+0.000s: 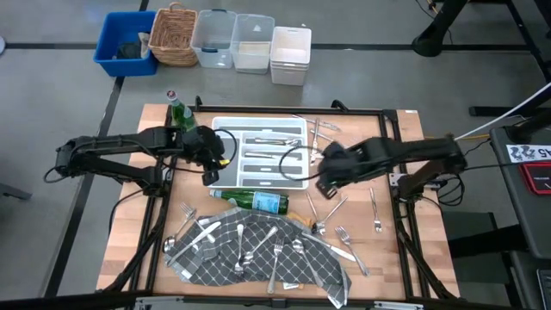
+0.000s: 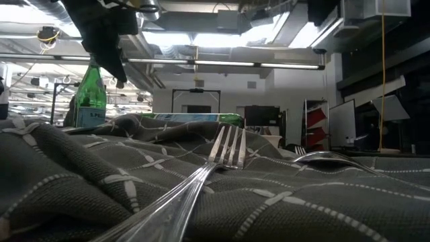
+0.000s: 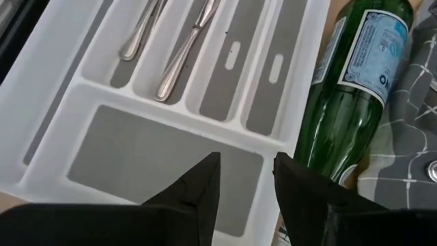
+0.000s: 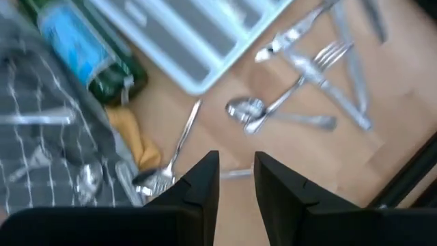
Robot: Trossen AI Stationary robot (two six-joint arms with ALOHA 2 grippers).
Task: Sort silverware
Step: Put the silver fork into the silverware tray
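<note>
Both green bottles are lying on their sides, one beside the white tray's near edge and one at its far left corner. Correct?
Not quite. Only the green bottle beside the white tray lies flat; the other bottle at the corner stands upright, as the low view confirms.

The slim silverware (image 4: 300, 85) is bright polished metal, mirror-glossy — one fork (image 2: 225, 149) in the low view throws back the ceiling lights. The white compartmented organiser tray (image 3: 68, 102) looks like smooth moulded plastic with a soft sheen. At its six o'clock in the high view, the lying green bottle (image 1: 255, 201) is glossy glass with a blue paper label. The dark grey checked cloth (image 1: 258, 254) is matt woven fabric — rumpled. The tabletop (image 1: 125, 237) is pale wood, smooth-grained.
</note>
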